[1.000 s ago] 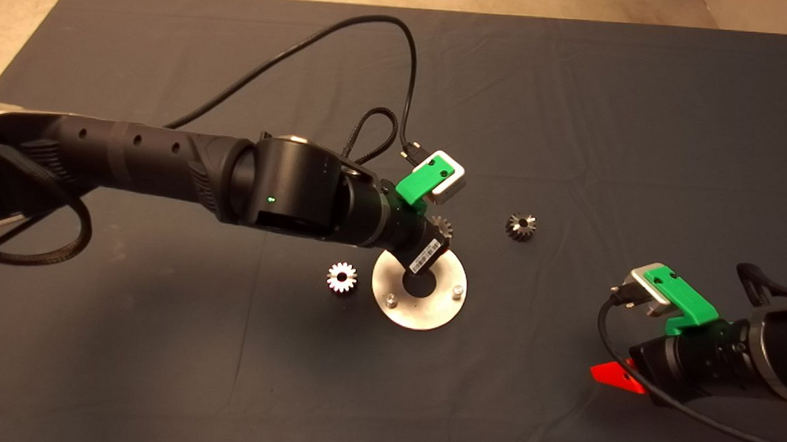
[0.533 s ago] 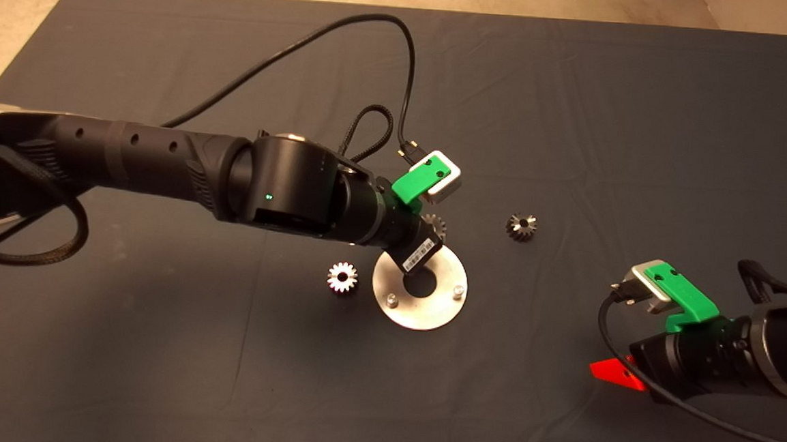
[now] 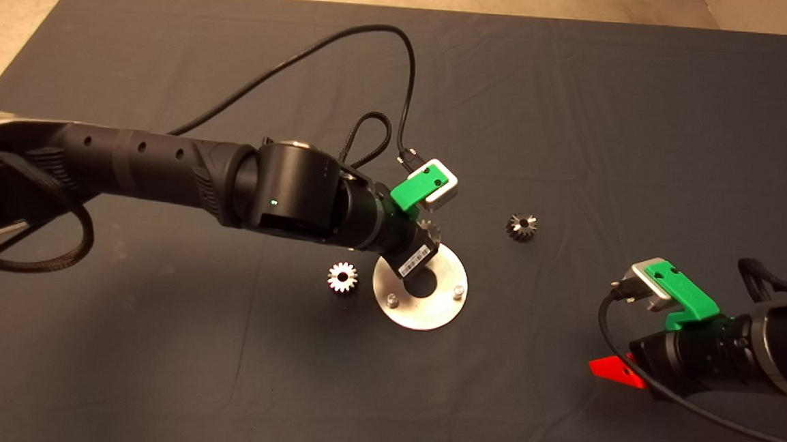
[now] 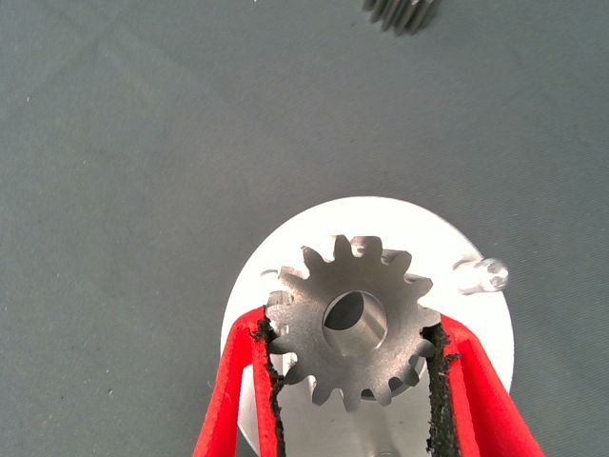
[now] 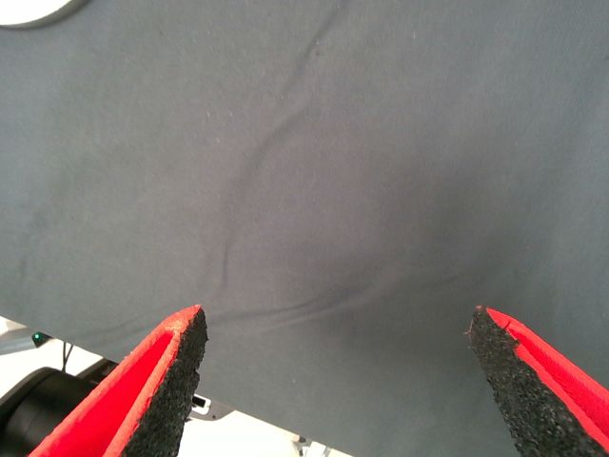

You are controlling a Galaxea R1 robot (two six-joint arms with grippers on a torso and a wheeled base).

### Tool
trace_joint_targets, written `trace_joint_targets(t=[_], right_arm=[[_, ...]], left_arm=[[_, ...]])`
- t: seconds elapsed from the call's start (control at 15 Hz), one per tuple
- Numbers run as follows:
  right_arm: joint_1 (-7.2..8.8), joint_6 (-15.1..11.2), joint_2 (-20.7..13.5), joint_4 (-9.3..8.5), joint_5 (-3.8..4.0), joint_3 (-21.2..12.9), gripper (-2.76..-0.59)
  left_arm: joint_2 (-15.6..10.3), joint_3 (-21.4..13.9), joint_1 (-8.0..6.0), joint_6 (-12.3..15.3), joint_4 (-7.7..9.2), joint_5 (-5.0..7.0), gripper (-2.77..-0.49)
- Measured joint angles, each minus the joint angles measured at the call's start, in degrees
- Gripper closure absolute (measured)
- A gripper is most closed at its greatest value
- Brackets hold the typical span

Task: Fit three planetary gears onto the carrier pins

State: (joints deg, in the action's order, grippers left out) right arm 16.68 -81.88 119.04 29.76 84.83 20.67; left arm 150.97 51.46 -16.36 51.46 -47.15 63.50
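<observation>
Now the left pincer (image 4: 352,381) clamps a planetary gear (image 4: 352,328) above the round plate (image 4: 285,257); right pincer (image 5: 338,381) gapes empty.

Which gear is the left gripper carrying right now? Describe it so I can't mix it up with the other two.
Find the round plate in the middle of the mat; the left gripper hangs over its far edge. The gear clamped between its red fingers is the one, flat with its bore facing the wrist camera. The other two gears lie loose on the mat either side of the plate.
</observation>
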Motion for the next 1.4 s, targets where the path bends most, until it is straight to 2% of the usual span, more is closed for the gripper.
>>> trace_joint_targets(t=[0.13,0.33,1.4], right_arm=[[0.18,0.0,0.0,0.0,-0.16,0.01,-2.05],[0.18,0.0,0.0,-0.01,-0.2,0.01,-2.05],[0.18,0.0,-0.02,-0.01,-0.27,0.0,-2.05]], left_arm=[[0.24,1.07,0.35,-2.73,0.2,0.11,-0.6],[1.43,2.47,1.87,-5.35,2.21,0.04,-0.6],[1.6,4.69,2.08,-7.63,2.36,0.14,-0.6]])
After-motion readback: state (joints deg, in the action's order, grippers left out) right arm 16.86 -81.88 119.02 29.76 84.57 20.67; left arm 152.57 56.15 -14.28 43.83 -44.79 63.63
